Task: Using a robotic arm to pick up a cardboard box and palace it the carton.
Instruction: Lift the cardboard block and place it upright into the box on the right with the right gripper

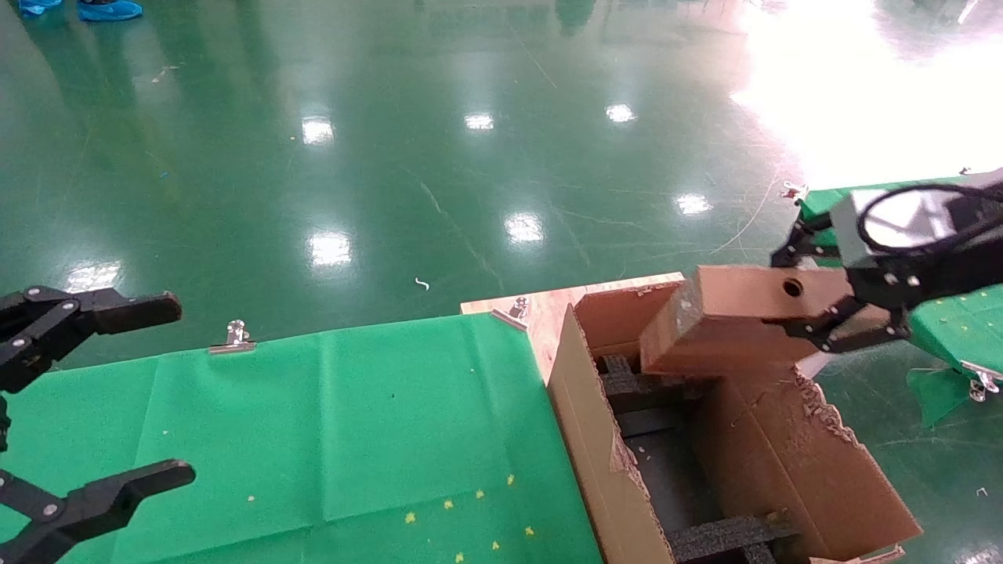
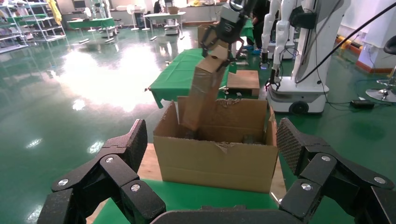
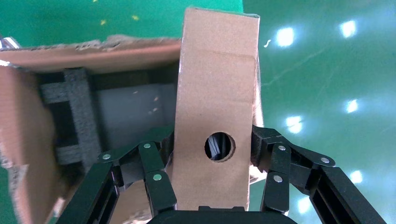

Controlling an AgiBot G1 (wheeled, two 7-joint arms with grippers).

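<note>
Floor [image 1: 392, 157] glossy green, reflecting ceiling lights; green cloth [image 1: 353, 439] clipped over table. Right gripper [image 1: 799, 286] clamps box [image 1: 729, 321], tilted over carton [image 1: 595, 439]. Left gripper [image 1: 125, 392] spread open, idle over cloth.

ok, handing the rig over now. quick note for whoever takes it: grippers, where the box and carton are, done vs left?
Right gripper: shut on the cardboard box, fingers on its two side faces, holding it tilted over the far end of the carton.
Left gripper: open, parked over the green cloth, holding nothing.
Carton: open, torn flaps, black foam inserts inside, sitting beside the green cloth.
Done: box picked up and brought over the carton, lower end dipping into the opening.
Left: lower it between the foam inserts, release, pull the right arm clear.
</note>
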